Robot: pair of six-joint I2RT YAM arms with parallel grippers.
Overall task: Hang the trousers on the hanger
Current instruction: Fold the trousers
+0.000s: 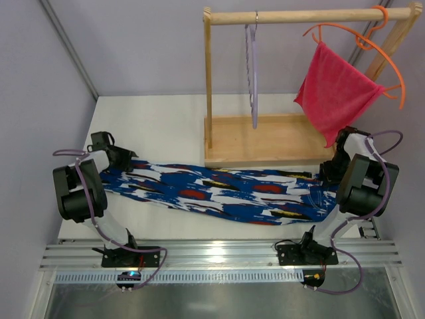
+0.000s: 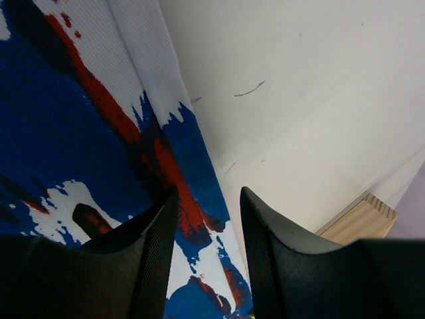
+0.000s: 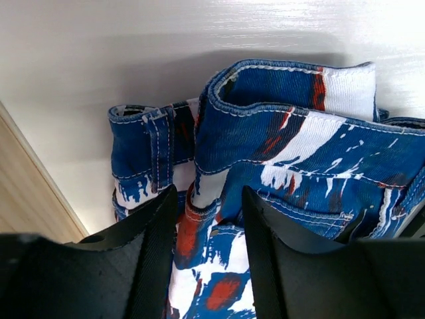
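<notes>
My read: trousers (image 1: 219, 193) flat on desk (image 1: 153, 126) just in front of rack (image 1: 265, 143); hanger (image 1: 253, 73) on rack rod, bare. L end effector (image 2: 208, 199) parted over hem, R end effector (image 3: 209, 196) parted over waistband, neither gripping. Risk: shallow pinch, fabric slips on lift.

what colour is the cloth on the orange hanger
Plain pink-red cloth; clearest in the top external view.

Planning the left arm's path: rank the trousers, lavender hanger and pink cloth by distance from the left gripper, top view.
1. Trousers, their left end right at the left gripper.
2. Lavender hanger, on the rail, up and to the right.
3. Pink cloth, hanging at the far right.
</notes>
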